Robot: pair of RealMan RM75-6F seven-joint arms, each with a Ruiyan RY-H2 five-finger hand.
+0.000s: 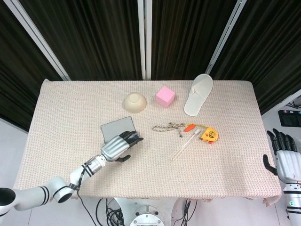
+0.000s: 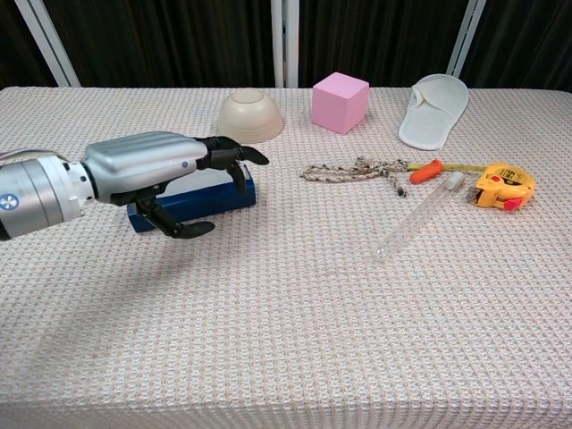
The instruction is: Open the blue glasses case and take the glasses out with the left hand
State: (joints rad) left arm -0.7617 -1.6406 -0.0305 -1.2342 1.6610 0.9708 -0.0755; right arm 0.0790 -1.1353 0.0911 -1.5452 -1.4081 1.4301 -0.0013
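The left hand (image 2: 147,170) hovers over the blue glasses case (image 2: 210,198) near the tabletop's (image 2: 295,322) left side, fingers (image 2: 234,157) spread apart, holding nothing. The right hand (image 1: 284,157) waits off the right edge, fingers apart.

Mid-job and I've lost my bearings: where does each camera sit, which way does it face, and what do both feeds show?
Head view: high up, looking steeply down on the whole table; shows the left robot hand over the blue glasses case and the right robot hand off the table's right edge.
Chest view: low at the near edge, looking across toward the curtains; shows only the left robot hand.
Shared: left robot hand, case, bowl, pink cube.
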